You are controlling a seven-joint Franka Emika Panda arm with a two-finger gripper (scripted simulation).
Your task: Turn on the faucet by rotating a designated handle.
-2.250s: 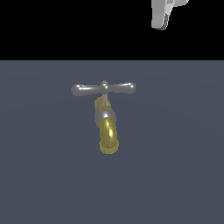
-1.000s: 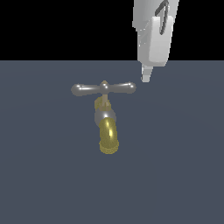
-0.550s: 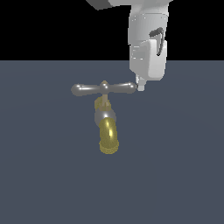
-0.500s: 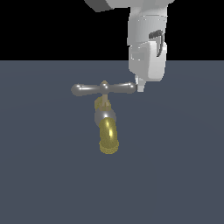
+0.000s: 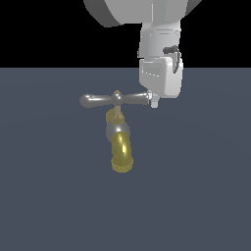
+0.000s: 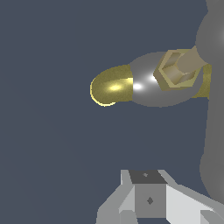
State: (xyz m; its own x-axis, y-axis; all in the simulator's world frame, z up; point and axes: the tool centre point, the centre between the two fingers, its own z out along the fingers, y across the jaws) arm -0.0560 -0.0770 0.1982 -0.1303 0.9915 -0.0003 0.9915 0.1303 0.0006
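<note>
Exterior view faces the faucet point(image 5: 117, 132) from above — wrist view looks down close; both share it.

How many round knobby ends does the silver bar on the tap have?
2: one free end toward the exterior view's left; the other toward its right, beside the gripper, partly covered by it.

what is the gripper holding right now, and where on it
Nothing is visibly held. The gripper sits against the handle at its end on the exterior view's right; a clamp on it cannot be told.
</note>
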